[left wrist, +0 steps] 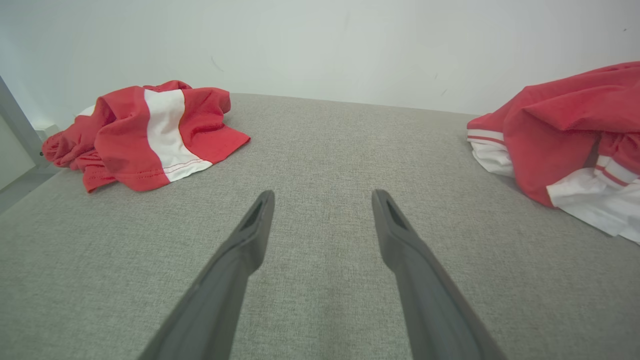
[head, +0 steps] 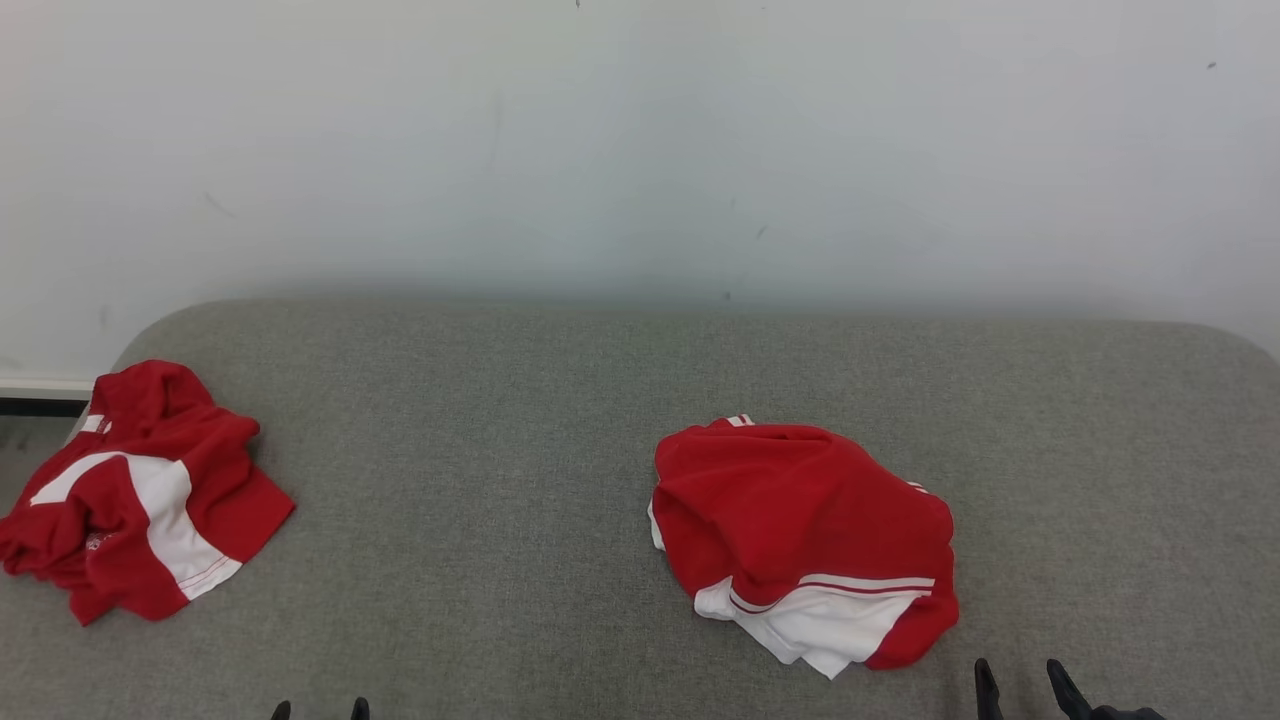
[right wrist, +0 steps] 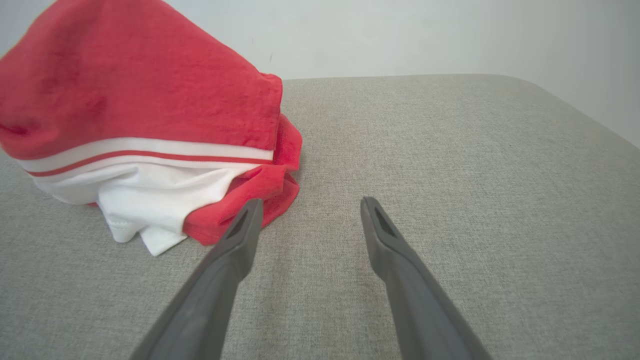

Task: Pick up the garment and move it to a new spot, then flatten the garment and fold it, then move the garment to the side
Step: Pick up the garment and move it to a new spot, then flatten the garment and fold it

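Observation:
Two crumpled red-and-white garments lie on the grey fabric surface (head: 500, 450). One garment (head: 805, 535) sits right of centre, seen also in the right wrist view (right wrist: 140, 120) and the left wrist view (left wrist: 565, 130). The other garment (head: 135, 490) lies at the left edge, and in the left wrist view (left wrist: 145, 132). My left gripper (head: 320, 708) (left wrist: 322, 200) stands open at the near edge, over bare fabric between the two garments. My right gripper (head: 1022, 675) (right wrist: 310, 205) is open and empty just right of the centre garment's near corner.
A pale wall (head: 640, 150) rises behind the surface. The surface's far corners are rounded. At the far left a strip of floor and a dark baseboard (head: 40, 405) show beyond the edge. Bare fabric stretches between and to the right of the garments.

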